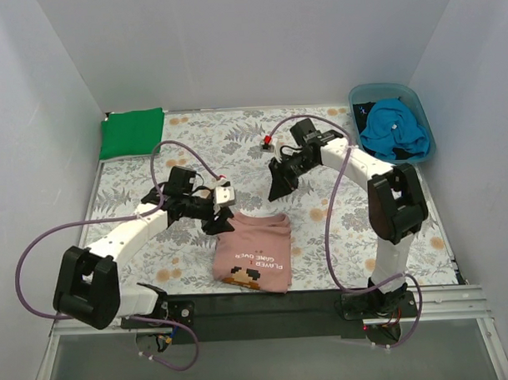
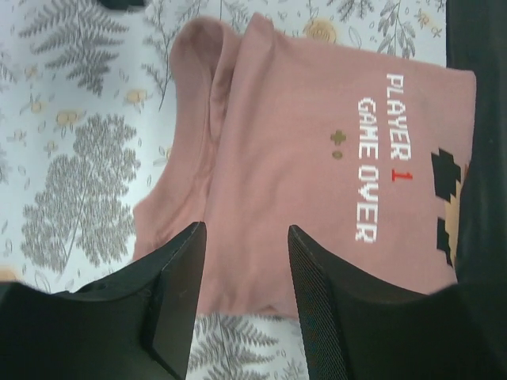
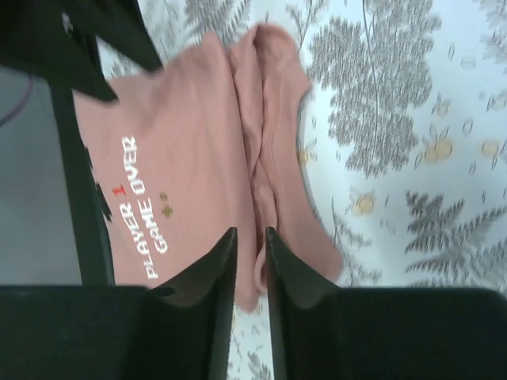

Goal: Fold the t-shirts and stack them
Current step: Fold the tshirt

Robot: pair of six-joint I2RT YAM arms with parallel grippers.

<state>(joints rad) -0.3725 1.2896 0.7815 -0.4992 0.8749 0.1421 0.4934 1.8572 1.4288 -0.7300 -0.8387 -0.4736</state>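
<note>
The dusty pink t-shirt [image 1: 254, 252] lies folded near the table's front centre, with "PLAYER 1 GAME OVER" print facing up. It shows in the left wrist view [image 2: 301, 142] and the right wrist view [image 3: 182, 158]. My left gripper [image 1: 220, 224] is open and empty, just over the shirt's far left corner [image 2: 245, 229]. My right gripper [image 1: 277, 192] hangs above the table beyond the shirt's far edge, its jaws a narrow gap apart with nothing between them [image 3: 249, 231]. A bright green t-shirt [image 1: 133, 132] lies folded at the far left. A bright blue t-shirt [image 1: 392, 128] is bunched in the tub.
The teal plastic tub [image 1: 384, 89] stands at the far right corner. White walls close in the table on three sides.
</note>
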